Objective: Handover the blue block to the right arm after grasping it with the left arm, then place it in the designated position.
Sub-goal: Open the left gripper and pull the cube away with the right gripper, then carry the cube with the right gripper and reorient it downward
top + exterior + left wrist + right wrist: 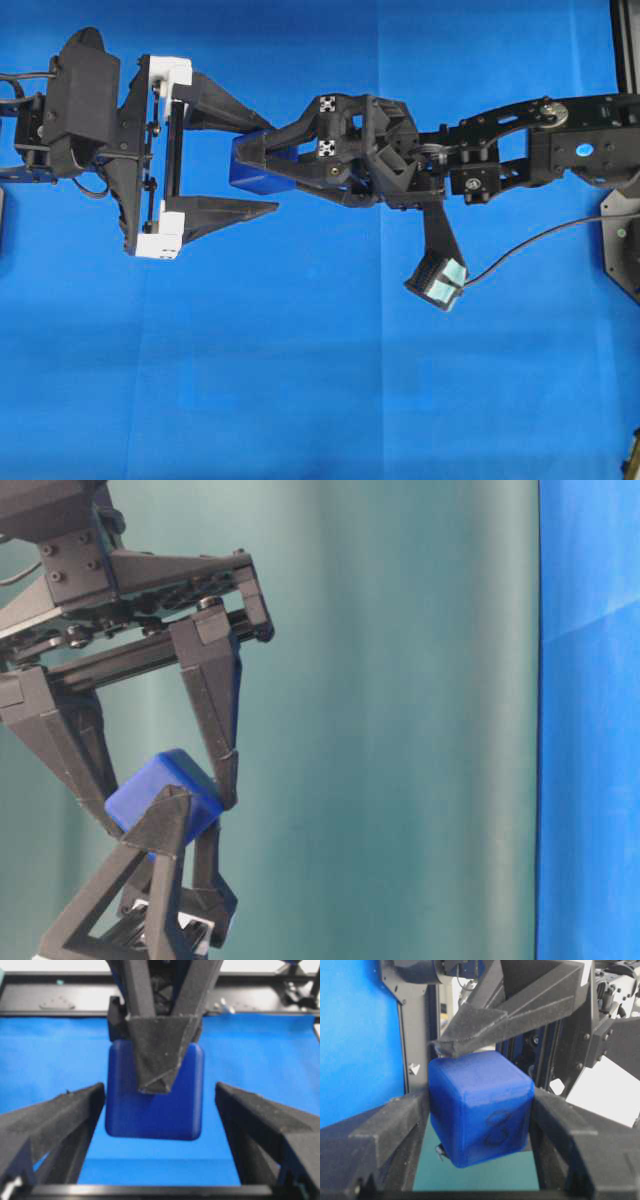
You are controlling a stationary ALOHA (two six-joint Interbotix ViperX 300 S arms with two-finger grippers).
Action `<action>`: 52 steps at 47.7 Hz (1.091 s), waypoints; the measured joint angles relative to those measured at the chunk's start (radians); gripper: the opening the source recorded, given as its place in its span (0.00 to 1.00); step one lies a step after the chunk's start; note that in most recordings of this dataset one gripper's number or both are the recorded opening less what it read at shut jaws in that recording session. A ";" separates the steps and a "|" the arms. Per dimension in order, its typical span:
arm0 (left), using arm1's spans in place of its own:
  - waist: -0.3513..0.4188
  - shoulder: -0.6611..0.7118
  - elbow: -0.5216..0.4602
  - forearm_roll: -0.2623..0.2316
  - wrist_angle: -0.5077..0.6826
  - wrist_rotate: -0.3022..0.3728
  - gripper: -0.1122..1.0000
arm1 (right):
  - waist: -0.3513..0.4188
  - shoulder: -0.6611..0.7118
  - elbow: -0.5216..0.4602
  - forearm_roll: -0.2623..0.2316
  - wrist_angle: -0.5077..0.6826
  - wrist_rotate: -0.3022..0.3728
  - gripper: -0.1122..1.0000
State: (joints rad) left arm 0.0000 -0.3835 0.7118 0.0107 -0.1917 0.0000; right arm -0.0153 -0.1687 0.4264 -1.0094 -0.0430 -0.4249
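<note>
The handover looks nearly finished. The blue block [252,172] hangs in mid-air above the blue-covered bench [320,400], pinched between the fingers of the right hand [268,160]. The left hand [262,165] stands spread wide, its fingers on either side of the block; in its wrist view they are clear of it. What is left, as I judge it, is carrying the block to its designated spot, which no view shows. No brand or readable writing appears, only faint dark loops on one face of the block.
</note>
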 measured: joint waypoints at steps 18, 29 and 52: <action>0.000 0.000 0.002 0.000 0.000 0.000 0.94 | 0.005 -0.005 0.003 0.002 0.003 0.003 0.51; 0.000 -0.018 0.008 0.000 0.000 0.000 0.94 | 0.006 -0.084 0.089 0.000 0.012 0.015 0.51; 0.000 -0.026 0.012 0.000 0.000 -0.002 0.94 | 0.041 -0.327 0.267 0.002 0.095 0.044 0.51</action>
State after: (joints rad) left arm 0.0000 -0.4096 0.7240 0.0107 -0.1917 -0.0015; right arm 0.0261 -0.4955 0.6934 -1.0078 0.0522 -0.3804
